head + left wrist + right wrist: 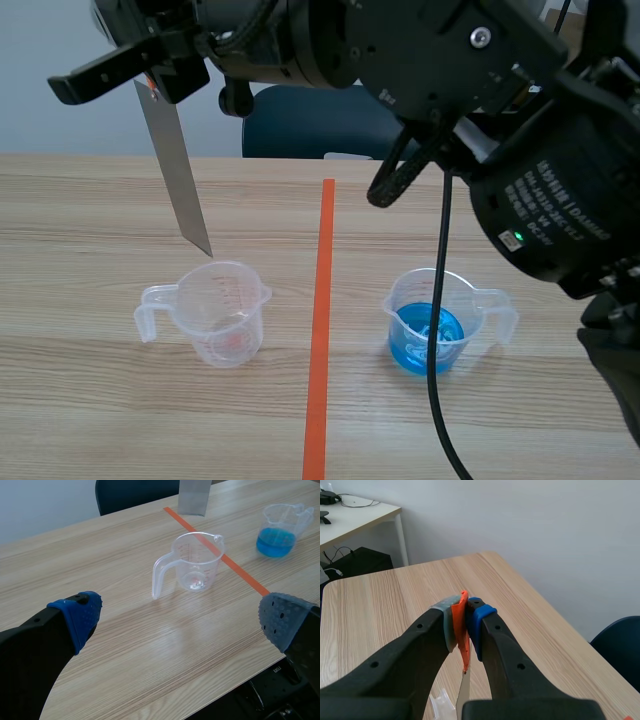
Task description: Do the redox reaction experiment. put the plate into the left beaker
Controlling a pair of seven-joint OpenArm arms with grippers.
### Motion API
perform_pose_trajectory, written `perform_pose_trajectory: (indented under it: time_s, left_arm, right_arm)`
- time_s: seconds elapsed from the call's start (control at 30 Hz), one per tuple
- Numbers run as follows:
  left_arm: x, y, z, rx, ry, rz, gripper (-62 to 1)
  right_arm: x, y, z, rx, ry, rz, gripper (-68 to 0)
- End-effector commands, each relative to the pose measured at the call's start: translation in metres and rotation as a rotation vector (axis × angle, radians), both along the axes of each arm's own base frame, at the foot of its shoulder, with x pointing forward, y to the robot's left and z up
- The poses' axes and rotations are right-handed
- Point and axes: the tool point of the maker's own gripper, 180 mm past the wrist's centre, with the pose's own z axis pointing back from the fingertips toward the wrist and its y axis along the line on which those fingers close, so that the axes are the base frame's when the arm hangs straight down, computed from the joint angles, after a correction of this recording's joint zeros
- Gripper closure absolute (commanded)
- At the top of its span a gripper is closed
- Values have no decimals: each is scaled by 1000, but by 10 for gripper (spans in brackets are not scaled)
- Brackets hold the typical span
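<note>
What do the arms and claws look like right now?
Black arms; the right arm bears white lettering, a green light and a black cable. Left claw and right claw: thick black fingers, dotted blue and grey pads.

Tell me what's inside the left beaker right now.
Nothing that shows: the left beaker looks empty, with no liquid, and its clear walls hide little. The plate hangs tilted above its rim, not yet inside.

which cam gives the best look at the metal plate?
Scene view: the whole plate hangs tilted from the right gripper, tip just above the clear beaker. Left wrist view catches only its lower end beyond the beaker. Right wrist view shows its orange-marked top clamped between the pads and part of the metal below, nearly edge-on.
</note>
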Motion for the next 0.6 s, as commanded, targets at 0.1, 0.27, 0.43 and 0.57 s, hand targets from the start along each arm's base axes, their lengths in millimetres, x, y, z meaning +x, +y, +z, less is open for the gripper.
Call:
perform_pose_trajectory:
  time_s: [0.1,0.27,0.43,0.57]
  left_arm:
    - [2,-1,7,-14,-25,2,-623]
    - [2,-1,7,-14,-25,2,-623]
    - [2,-1,7,-14,-25,2,-623]
    - [2,-1,7,-14,-25,2,-623]
  right_arm:
    - [8,-3,0,15,0,-13,0]
    - [10,-3,-4,13,10,-16,0]
    - [12,-3,-6,20,14,-17,0]
    - [11,-2,-7,28,32,-10,0]
